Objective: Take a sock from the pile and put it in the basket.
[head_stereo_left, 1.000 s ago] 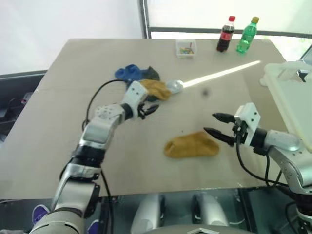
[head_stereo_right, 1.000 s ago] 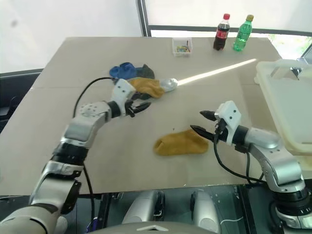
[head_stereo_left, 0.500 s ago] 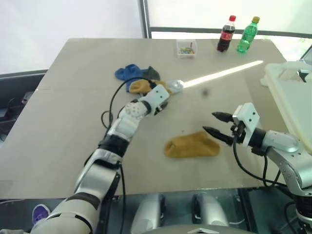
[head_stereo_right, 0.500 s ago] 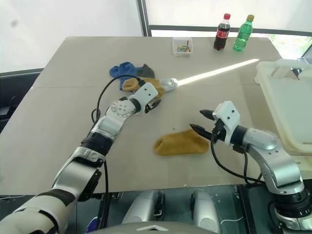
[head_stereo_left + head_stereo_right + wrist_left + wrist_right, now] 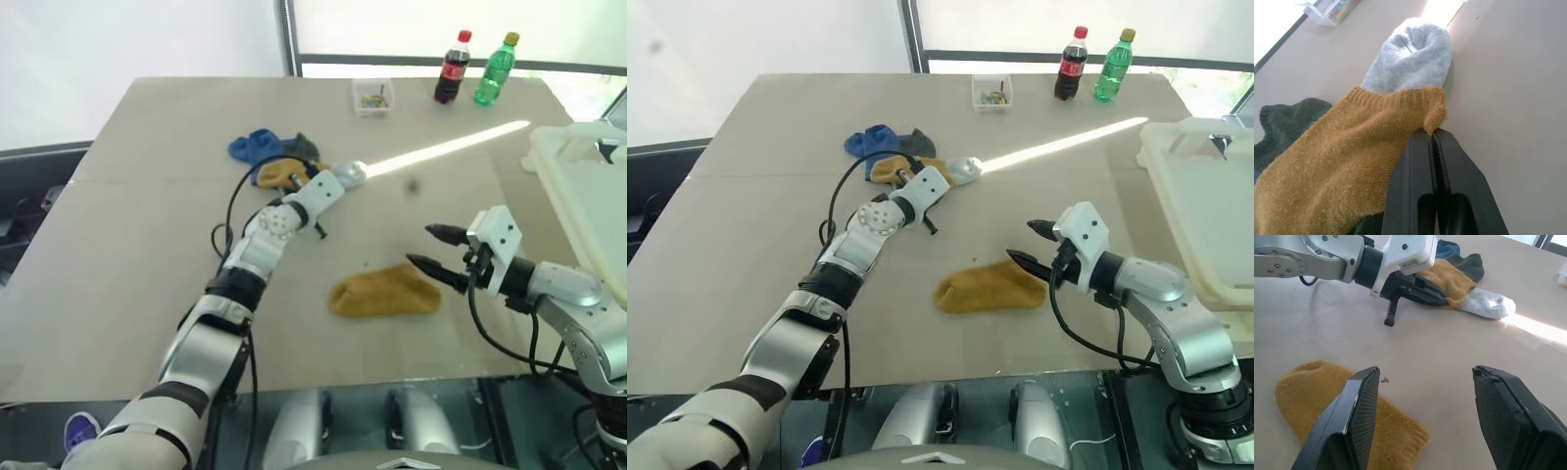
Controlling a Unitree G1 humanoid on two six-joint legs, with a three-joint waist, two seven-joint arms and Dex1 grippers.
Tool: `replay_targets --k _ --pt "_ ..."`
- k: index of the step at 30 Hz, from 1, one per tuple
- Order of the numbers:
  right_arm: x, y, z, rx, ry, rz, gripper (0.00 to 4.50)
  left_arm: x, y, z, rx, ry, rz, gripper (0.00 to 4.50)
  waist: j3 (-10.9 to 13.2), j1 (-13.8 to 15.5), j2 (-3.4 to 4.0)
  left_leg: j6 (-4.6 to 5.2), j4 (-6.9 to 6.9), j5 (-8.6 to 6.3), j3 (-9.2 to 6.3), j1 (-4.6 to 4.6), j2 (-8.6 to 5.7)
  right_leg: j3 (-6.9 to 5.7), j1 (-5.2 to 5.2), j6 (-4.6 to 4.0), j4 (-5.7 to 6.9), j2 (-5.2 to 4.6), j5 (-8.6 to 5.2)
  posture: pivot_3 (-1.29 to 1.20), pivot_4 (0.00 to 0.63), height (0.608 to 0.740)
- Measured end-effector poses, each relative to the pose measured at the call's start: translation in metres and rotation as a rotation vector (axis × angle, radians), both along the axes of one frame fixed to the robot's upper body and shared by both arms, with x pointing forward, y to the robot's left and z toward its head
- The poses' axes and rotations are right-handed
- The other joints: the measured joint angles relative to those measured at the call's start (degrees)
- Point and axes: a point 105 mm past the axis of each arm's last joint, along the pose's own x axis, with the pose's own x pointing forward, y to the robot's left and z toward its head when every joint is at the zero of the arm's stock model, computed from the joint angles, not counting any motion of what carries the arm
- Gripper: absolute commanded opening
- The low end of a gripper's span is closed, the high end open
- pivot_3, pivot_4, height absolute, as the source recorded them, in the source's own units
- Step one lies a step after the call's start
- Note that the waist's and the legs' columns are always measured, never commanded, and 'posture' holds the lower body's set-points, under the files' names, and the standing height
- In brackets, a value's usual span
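While sunlight streaks the beige table [image 5: 127, 225], the left gripper [image 5: 1433, 134], open a second ago, now clamps the mustard sock [image 5: 1342, 161]; the right gripper [image 5: 431, 259] stays agape.

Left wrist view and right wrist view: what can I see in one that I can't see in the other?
Left wrist view: nothing extra.

Right wrist view: a separate yellow sock lying between the open right gripper fingers, and a blue sock.

Both: the shut left gripper pinching the edge of the mustard sock in the pile, the grey-white sock, a dark green sock, the corner of a small clear box and the table.
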Motion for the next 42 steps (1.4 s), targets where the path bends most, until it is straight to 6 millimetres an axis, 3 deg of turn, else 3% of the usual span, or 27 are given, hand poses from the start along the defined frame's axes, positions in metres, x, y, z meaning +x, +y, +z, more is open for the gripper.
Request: replay_targets --k 4,10,19,22,24,32,37,40,42 --pt "0.0 0.0 0.001 0.001 -0.002 -0.003 3.1 -0.015 0.012 0.007 -0.046 0.011 -0.038 0.07 0.0 0.0 0.0 -0.03 0.0 0.01 0.0 0.01 0.04 0.0 -0.01 -0.01 0.03 0.0 0.0 0.0 0.15 0.732" --pt "0.0 0.0 0.001 0.002 0.0 0.001 3.1 -0.057 0.03 -0.011 -0.137 0.178 -0.072 0.07 -0.01 0.06 0.01 -0.24 0.0 0.13 -0.01 0.03 0.06 0.01 0.0 -0.01 0.03 -0.02 0.0 0.0 0.15 0.732" --pt "-0.001 0.002 0.0 0.002 0.01 0.017 3.1 -0.106 0.057 0.0 -0.323 0.37 -0.05 0.07 -0.01 -0.08 0.03 -0.21 0.0 0.12 0.01 0.09 0.1 0.03 0.02 -0.02 0.05 -0.02 -0.01 0.0 0.15 0.732" --pt "0.0 0.001 -0.002 0.002 0.014 0.016 3.1 -0.126 0.041 -0.008 -0.385 0.498 -0.113 0.07 -0.01 0.34 0.02 -0.24 0.01 0.13 -0.02 0.08 0.08 0.02 0.05 -0.03 0.04 -0.03 -0.02 0.0 0.15 0.732" --pt "0.0 0.001 -0.002 0.003 0.013 0.017 3.1 -0.129 0.025 -0.01 -0.41 0.534 -0.142 0.07 -0.01 0.61 0.02 -0.19 0.03 0.1 -0.06 0.12 0.02 0.0 0.17 -0.03 -0.01 -0.05 -0.02 0.0 0.15 0.732" --pt "0.001 0.0 -0.004 -0.01 0.014 0.008 3.1 -0.112 -0.074 0.015 -0.551 0.578 -0.281 0.07 0.0 0.54 -0.02 -0.01 0.15 0.01 -0.07 0.12 -0.05 0.04 0.2 0.04 0.03 0.01 0.02 0.0 0.15 0.732" --pt "0.003 -0.004 -0.007 -0.036 0.027 -0.027 3.1 -0.105 -0.098 0.006 -0.518 0.584 -0.299 0.07 0.0 -0.21 0.01 0.0 0.11 0.01 -0.01 0.16 -0.01 0.15 0.15 0.04 0.03 0.09 0.02 0.0 0.15 0.732" --pt "0.005 -0.011 -0.013 -0.078 0.061 -0.081 3.1 -0.104 -0.096 0.004 -0.523 0.58 -0.292 0.93 -0.01 -0.02 0.01 0.0 0.11 0.01 -0.01 0.15 0.03 0.14 0.14 0.03 0.03 0.07 0.02 0.0 0.15 0.732" --pt "0.006 -0.013 -0.016 -0.087 0.078 -0.109 3.1 -0.103 -0.088 0.005 -0.543 0.57 -0.272 1.87 -0.01 -0.07 0.01 0.0 0.11 0.0 0.01 0.14 0.03 0.16 0.13 0.03 0.02 0.05 0.02 0.0 0.15 0.732"
